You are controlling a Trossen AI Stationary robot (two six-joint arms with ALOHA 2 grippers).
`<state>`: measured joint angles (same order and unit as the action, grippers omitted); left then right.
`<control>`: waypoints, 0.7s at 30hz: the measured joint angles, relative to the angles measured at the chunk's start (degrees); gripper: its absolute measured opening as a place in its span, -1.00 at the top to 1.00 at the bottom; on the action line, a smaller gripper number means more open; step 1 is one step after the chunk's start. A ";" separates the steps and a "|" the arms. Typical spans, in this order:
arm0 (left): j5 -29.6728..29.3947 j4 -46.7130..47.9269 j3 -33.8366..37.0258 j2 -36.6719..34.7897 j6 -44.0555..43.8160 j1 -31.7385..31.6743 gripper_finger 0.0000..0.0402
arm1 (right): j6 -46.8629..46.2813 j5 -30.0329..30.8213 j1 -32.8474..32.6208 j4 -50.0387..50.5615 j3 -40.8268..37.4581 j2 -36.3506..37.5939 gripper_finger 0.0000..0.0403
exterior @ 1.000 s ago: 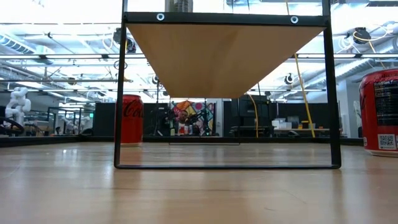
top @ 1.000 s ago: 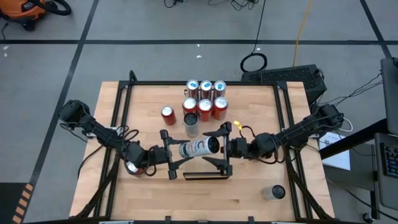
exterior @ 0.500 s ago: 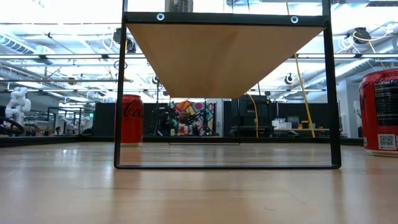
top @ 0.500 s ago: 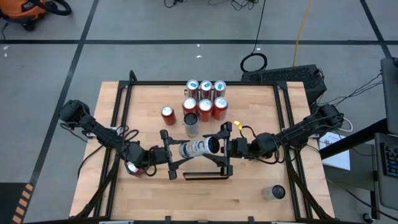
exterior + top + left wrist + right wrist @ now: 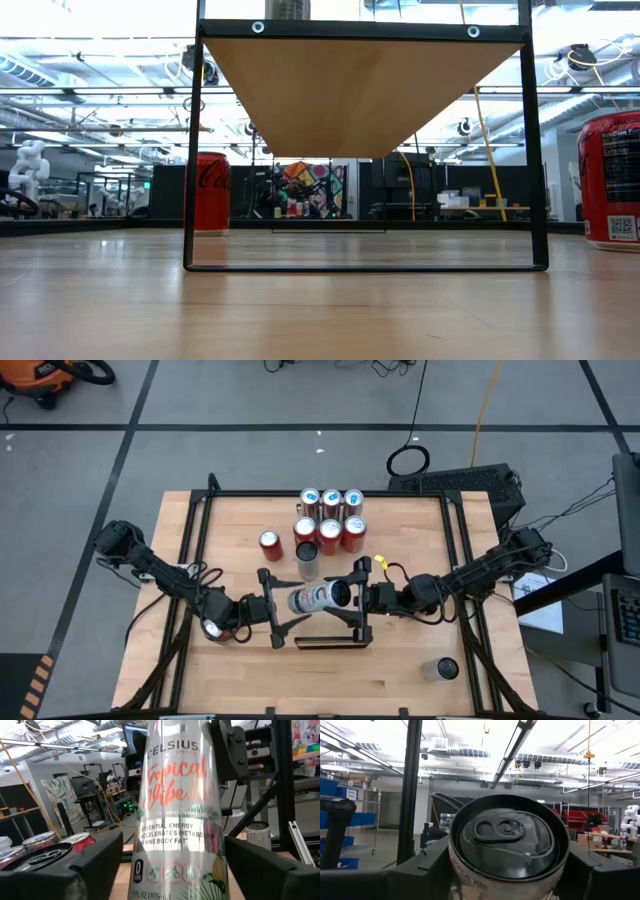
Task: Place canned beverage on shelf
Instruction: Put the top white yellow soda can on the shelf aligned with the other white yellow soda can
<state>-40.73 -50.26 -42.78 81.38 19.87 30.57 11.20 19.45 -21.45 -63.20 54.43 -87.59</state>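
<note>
A white Celsius can [image 5: 318, 597] is held tilted above the pale wood shelf [image 5: 335, 630], between my two grippers. The shelf's underside shows in the low view [image 5: 360, 90]. My right gripper [image 5: 347, 596] is shut on the can's top end [image 5: 510, 832]. My left gripper [image 5: 287, 602] stands open around the can's bottom end [image 5: 180, 870], with a narrow gap showing beside one finger [image 5: 100, 865]. Several cans [image 5: 330, 518] stand on the shelf's far end. My right gripper pinches the can's side wall just below the top rim [image 5: 465, 872] between its two fingers [image 5: 420, 870], one on each side. The fingers come level from the table's right. The can is held tilted, top end up, clear of the shelf, with its bottom end toward my left gripper.
A silvery can [image 5: 307, 560] stands on the shelf just beyond the held can. A red can [image 5: 270, 543] stands on the table left of the shelf, another red can [image 5: 213, 628] is by my left arm, and a grey can [image 5: 440, 670] is near the table's right front.
</note>
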 joint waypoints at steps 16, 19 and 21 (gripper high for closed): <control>-10.44 0.17 0.00 -3.48 3.05 7.49 -0.96 | -1.77 -0.01 0.03 15.14 -0.02 7.48 -0.16; -10.64 2.20 0.00 -4.87 3.03 8.62 -0.96 | -1.68 -0.03 0.42 22.56 0.01 12.03 -0.16; -10.72 3.87 0.00 -5.47 2.80 9.12 -0.96 | -1.78 -0.02 1.00 28.48 0.48 14.95 -0.16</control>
<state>-51.45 -46.40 -42.78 75.92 22.67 39.69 9.42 19.43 -20.45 -34.73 54.92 -72.64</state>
